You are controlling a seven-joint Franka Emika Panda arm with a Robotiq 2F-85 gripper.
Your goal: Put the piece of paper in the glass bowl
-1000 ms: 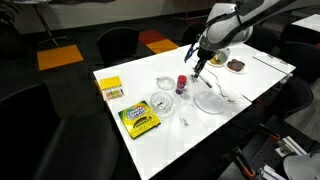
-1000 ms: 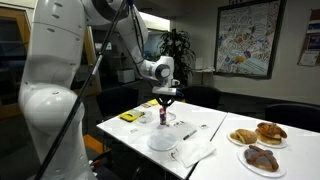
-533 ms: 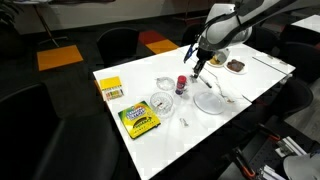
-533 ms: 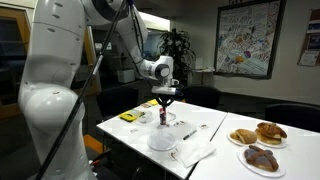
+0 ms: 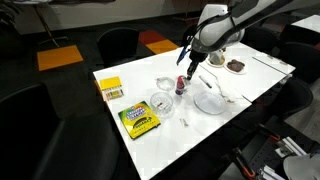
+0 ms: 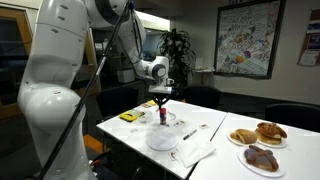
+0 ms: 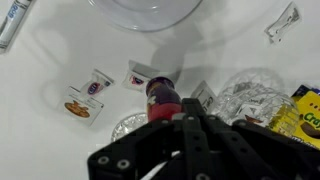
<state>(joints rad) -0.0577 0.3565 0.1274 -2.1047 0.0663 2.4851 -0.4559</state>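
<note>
Gripper [image 5: 183,72] clenched, hovering over red-capped bottle [image 5: 181,86] — piece of paper [image 5: 186,121] well apart on table [image 5: 168,140]

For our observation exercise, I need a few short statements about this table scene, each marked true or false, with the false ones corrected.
1. The gripper hangs above a small red-capped bottle. True.
2. The crayon box lies on the white plate. False: it lies on the table, apart from the plate.
3. Pastries sit on plates at one end of the table. True.
4. The paper scrap is inside the glass bowl. False: it lies on the bare table between the plate and the crayon box, outside the bowl.
</note>
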